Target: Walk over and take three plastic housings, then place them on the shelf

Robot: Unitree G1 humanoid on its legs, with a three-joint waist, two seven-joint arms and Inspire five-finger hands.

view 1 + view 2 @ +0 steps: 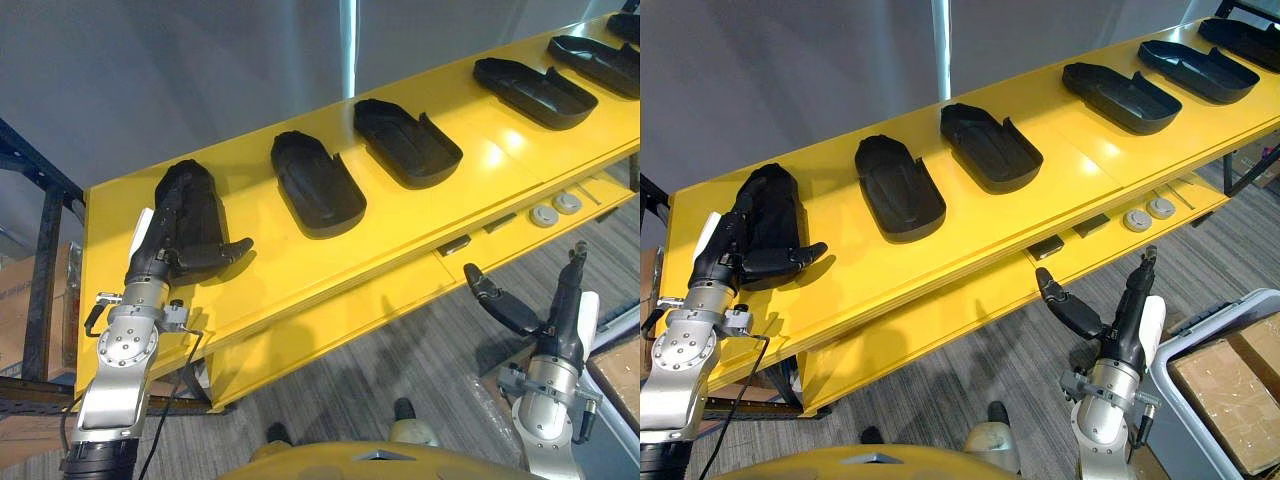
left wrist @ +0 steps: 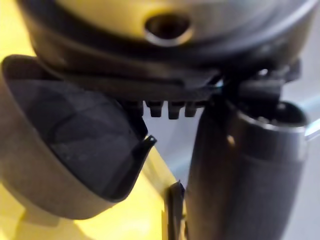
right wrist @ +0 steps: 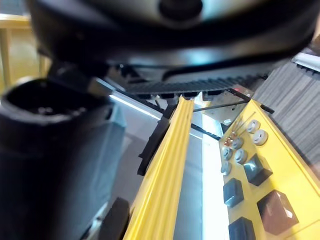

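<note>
Head view: left hand (image 1: 160,255) hovers over the end housing (image 1: 208,215) on the yellow table (image 1: 300,285), fingers (image 1: 735,232) straight, thumb (image 1: 228,250) splayed sideways, nothing pinched. The next housing (image 1: 318,185) sits near, past the thumb. The right hand (image 1: 556,325) hangs below the table's edge, spread, empty.

Left wrist view: the end housing (image 2: 65,145) sits across the view from the thumb (image 2: 250,180).

Right wrist view: the yellow table (image 3: 165,185) runs ahead.

Worry: there's no thumb under the rim, so lifting could skid it into the neighbour.

The housings (image 1: 317,183) lie in a row on the shelf (image 1: 300,275) (left hand (image 1: 172,238) above the leftmost); right hand (image 1: 548,312) sits before it.
</note>
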